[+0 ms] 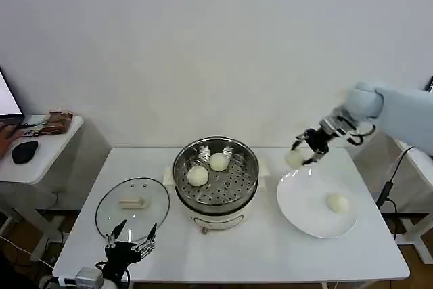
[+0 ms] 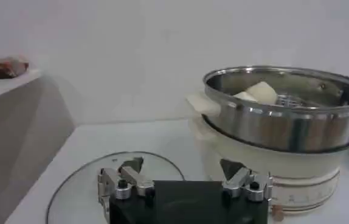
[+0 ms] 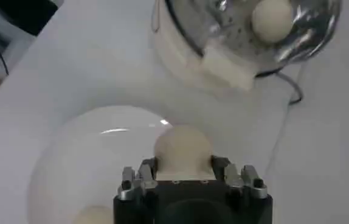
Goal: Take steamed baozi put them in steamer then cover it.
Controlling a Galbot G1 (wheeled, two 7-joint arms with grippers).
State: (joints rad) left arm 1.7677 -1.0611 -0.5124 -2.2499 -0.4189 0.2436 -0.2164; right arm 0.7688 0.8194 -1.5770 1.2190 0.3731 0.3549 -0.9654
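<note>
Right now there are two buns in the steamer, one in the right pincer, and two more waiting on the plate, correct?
Not quite. The head view shows just one bun on the plate. The rest holds: two buns in the steamer, one held by the right pincer.

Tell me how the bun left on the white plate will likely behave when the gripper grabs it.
The bun looks smooth and domed with a flat base, so a nudge would probably slide it across the flat plate. It is likely soft and light: the right gripper carries a similar bun with its jaws closed on the sides. A hard squeeze could dent it.
</note>
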